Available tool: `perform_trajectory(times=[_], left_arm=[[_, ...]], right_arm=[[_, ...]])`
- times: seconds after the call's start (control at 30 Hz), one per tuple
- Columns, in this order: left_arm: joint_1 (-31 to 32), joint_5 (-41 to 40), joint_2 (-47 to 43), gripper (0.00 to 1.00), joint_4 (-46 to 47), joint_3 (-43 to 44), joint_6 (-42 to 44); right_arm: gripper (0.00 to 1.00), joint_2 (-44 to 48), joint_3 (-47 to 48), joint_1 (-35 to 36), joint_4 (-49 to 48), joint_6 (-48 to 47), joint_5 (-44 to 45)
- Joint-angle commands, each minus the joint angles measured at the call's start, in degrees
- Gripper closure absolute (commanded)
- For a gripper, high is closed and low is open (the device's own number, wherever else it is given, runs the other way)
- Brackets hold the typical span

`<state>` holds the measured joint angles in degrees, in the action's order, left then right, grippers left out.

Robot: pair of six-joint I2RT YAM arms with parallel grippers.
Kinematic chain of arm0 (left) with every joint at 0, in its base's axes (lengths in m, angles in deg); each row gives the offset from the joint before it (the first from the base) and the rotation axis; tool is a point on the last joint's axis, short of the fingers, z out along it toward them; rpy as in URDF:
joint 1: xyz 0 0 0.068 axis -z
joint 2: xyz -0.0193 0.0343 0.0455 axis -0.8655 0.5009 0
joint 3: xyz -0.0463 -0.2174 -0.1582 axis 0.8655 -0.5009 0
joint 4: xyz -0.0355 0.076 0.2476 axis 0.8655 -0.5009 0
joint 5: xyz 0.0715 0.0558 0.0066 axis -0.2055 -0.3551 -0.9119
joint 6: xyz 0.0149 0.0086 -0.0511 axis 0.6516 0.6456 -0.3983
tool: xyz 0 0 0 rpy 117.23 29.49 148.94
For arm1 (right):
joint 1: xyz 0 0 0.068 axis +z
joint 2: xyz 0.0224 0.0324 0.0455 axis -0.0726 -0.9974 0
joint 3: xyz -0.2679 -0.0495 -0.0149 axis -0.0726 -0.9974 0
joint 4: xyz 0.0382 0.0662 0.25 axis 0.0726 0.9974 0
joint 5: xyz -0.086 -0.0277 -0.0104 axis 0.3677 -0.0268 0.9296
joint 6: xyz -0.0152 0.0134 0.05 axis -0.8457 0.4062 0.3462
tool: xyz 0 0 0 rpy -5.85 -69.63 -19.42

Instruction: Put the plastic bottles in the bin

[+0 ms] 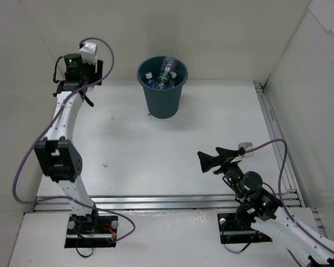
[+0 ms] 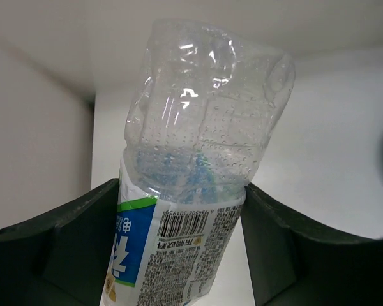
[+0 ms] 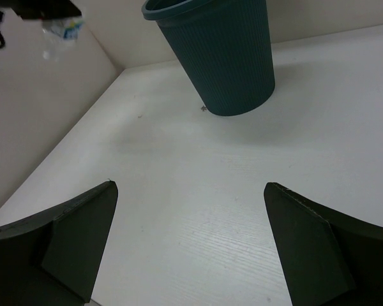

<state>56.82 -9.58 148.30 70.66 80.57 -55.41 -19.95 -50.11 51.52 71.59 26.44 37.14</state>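
The dark teal bin (image 1: 162,92) stands at the back middle of the table, with several clear plastic bottles (image 1: 165,72) in it. My left gripper (image 1: 88,84) is raised at the far left back corner, left of the bin. It is shut on a crinkly clear bottle (image 2: 198,159) with a blue, green and white label. The right wrist view shows that bottle (image 3: 60,30) hanging under the left gripper (image 3: 38,7). My right gripper (image 1: 217,157) is open and empty, held up over the table's right front, facing the bin (image 3: 223,57).
White walls close in the table at the back and both sides. Metal rails run along the right edge (image 1: 273,128) and the front edge (image 1: 167,201). Purple cables loop from both arms.
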Motion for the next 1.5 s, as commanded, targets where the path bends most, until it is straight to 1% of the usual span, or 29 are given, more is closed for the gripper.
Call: perform_trajectory(times=[0.0,0.03,0.1,0.13,0.2,0.23,0.27,0.37,0.47,0.5,0.6,0.67,0.7,0.77,0.87,0.9,1.0,1.13,1.23,1.27,1.33,1.4,1.43,1.47], left_arm=[[7.3,14.5,-15.4,0.74,16.0,-2.8,-0.7],[10.5,15.3,-16.1,0.74,16.5,-2.4,0.1],[14.4,16.1,-16.4,0.73,15.8,-0.7,0.2],[15.6,16.1,-16.1,0.73,15.5,1.4,0.0],[17.5,16.7,-15.1,0.72,15.6,2.4,-0.1],[19.2,16.7,-14.9,0.72,17.5,2.5,-0.7],[20.0,17.0,-14.5,0.72,18.3,2.4,-0.8],[22.5,18.9,-12.4,0.71,24.8,2.3,0.3],[23.3,21.3,-9.9,0.71,31.1,1.6,0.6],[23.3,22.2,-9.4,0.71,35.6,0.4,0.0],[23.3,25.5,-7.3,0.7,43.1,-0.7,-1.2],[23.3,27.6,-5.6,0.7,46.2,-0.7,-2.9],[23.3,28.7,-5.0,0.7,49.8,-0.9,-3.8],[23.3,29.8,-2.5,0.7,52.2,-0.3,-6.4],[23.3,30.7,0.9,0.69,53.5,2.1,-7.2],[23.3,31.0,1.6,0.69,54.6,2.3,-9.2],[23.3,30.6,3.0,0.68,57.5,0.4,-9.3],[23.3,30.8,3.3,0.61,60.0,-1.7,-9.0],[22.8,31.6,3.7,0.49,60.8,-2.5,-9.4],[22.8,31.8,3.7,0.41,61.1,-2.7,-9.5],[22.8,31.4,3.3,0.35,61.6,-3.8,-9.6],[22.8,31.2,3.0,0.31,61.6,-4.5,-9.5],[22.8,31.3,2.7,0.27,61.5,-4.7,-9.1],[22.8,31.0,2.3,0.26,61.1,-5.2,-8.8]], right_arm=[[0.03,-0.2,1.2,0.4,-3.3,0.4,-0.1],[0.03,-0.1,1.3,0.4,-3.2,0.6,-0.2],[0.03,-0.1,1.3,0.5,-3.1,0.8,-0.5],[0.03,-0.1,1.3,0.4,-3.1,0.9,-0.6],[0.03,-0.1,1.4,0.4,-3.1,0.9,-0.6],[0.03,-0.1,1.7,0.4,-3.1,0.9,-0.4],[0.03,-0.2,1.8,0.4,-3.3,0.7,-0.4],[0.03,-0.9,1.8,0.4,-3.7,0.5,0.3],[0.03,-1.5,1.9,0.4,-3.7,0.3,0.6],[0.03,-1.6,1.9,0.5,-3.7,0.2,0.8],[0.03,-1.8,1.9,0.5,-3.5,-0.1,1.9],[0.03,-2.1,1.9,0.5,-3.8,-0.3,2.6],[0.03,-2.5,2.0,0.4,-3.8,-0.5,2.9],[0.03,-3.2,2.2,0.4,-4.0,-0.7,4.0],[0.03,-4.4,2.3,0.3,-4.5,-1.1,4.7],[0.03,-4.9,2.2,0.4,-4.6,-1.2,4.7],[0.03,-5.7,2.2,0.5,-4.9,-1.3,4.7],[0.03,-5.9,1.9,0.4,-5.6,-1.4,4.8],[0.03,-6.1,1.9,0.3,-5.6,-1.5,4.8],[0.03,-6.0,1.9,0.6,-5.7,-1.4,4.8],[0.03,-5.8,1.8,0.5,-5.6,-1.4,4.8],[0.03,-5.5,1.6,0.4,-5.7,-1.2,4.7],[0.03,-5.5,1.6,0.4,-5.6,-1.3,4.7],[0.03,-5.4,1.7,0.4,-5.6,-1.3,4.3]])
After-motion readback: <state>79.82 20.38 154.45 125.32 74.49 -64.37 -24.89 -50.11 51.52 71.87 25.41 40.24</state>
